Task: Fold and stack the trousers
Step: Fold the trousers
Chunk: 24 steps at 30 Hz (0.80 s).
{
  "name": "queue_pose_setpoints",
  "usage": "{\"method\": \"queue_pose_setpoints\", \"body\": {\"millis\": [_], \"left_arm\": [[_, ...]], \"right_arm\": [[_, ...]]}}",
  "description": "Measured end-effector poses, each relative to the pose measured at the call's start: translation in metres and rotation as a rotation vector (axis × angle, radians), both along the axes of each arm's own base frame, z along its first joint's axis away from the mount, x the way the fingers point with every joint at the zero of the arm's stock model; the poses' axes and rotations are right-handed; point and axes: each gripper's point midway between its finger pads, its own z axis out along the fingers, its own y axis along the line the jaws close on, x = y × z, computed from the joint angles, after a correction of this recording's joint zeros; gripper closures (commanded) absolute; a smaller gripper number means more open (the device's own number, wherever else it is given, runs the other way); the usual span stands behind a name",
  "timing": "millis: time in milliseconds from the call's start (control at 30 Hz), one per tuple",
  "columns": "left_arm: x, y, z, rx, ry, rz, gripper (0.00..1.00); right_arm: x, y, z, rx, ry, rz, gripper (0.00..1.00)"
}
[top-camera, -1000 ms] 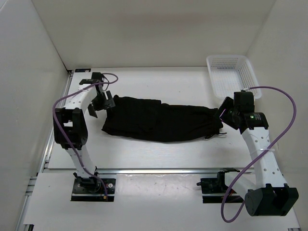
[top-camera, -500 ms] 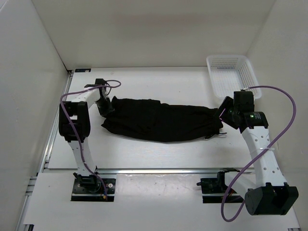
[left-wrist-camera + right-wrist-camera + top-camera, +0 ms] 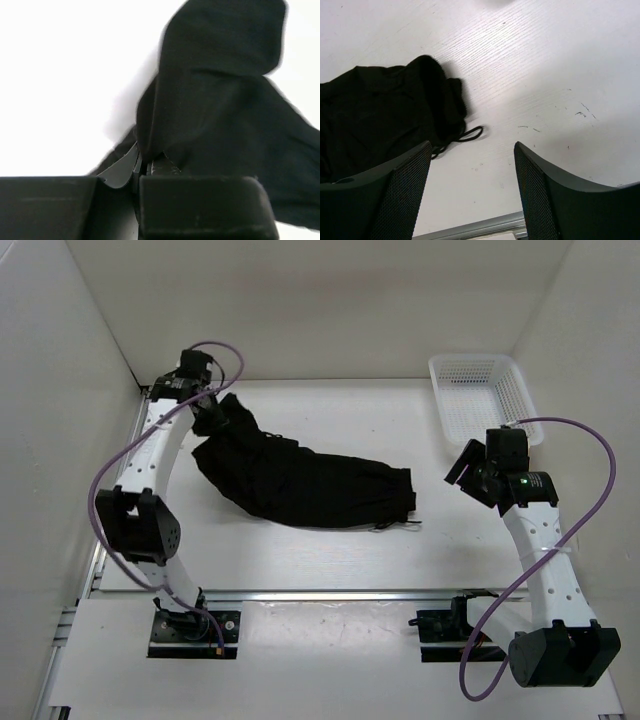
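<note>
Sagging limply mid-frame on the counter (image 3: 330,560), the soft, black trousers (image 3: 310,482) are being pinched at their upper-left end by the closed left hand (image 3: 214,421). The right hand (image 3: 459,468) is being held agape and empty, and the lower-right end seems the best place to grip.

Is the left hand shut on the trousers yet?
Shut on them: the left wrist view shows the left hand pinching a fold of the trousers.

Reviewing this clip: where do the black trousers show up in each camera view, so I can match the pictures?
Top external: the trousers lie across the middle of the table, their far-left end pinched in the left gripper.
Left wrist: the trousers fill the right half, clamped between the fingers at the bottom.
Right wrist: the trousers sit at the left edge, the cord trailing right.
Shared landmark: the white table.
</note>
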Motion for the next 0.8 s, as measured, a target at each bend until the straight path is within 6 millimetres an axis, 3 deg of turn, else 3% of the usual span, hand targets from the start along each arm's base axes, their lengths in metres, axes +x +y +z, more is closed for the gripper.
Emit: {"method": "queue_pose_setpoints", "body": {"millis": [100, 200, 500, 733, 767, 800], "left_arm": [[-0.006, -0.048, 0.043, -0.015, -0.104, -0.081, 0.9], [-0.021, -0.1, 0.06, -0.049, -0.135, -0.165, 0.9], [-0.061, -0.251, 0.085, -0.161, -0.172, -0.358, 0.9], [-0.085, -0.343, 0.073, -0.221, -0.156, -0.467, 0.9], [-0.085, -0.353, 0.068, -0.224, -0.147, -0.476, 0.83], [-0.086, -0.362, 0.062, -0.232, -0.137, -0.49, 0.56]], "right_arm": [[0.0, 0.001, 0.0, 0.005, 0.0, 0.002, 0.28], [0.0, 0.002, 0.0, 0.008, 0.0, 0.003, 0.28], [-0.006, 0.001, 0.001, 0.007, 0.005, 0.003, 0.28], [-0.013, -0.005, 0.008, -0.011, 0.002, -0.013, 0.28], [-0.014, -0.006, 0.012, -0.016, -0.007, -0.016, 0.27], [-0.015, -0.008, 0.016, -0.024, -0.016, -0.019, 0.27]]}}
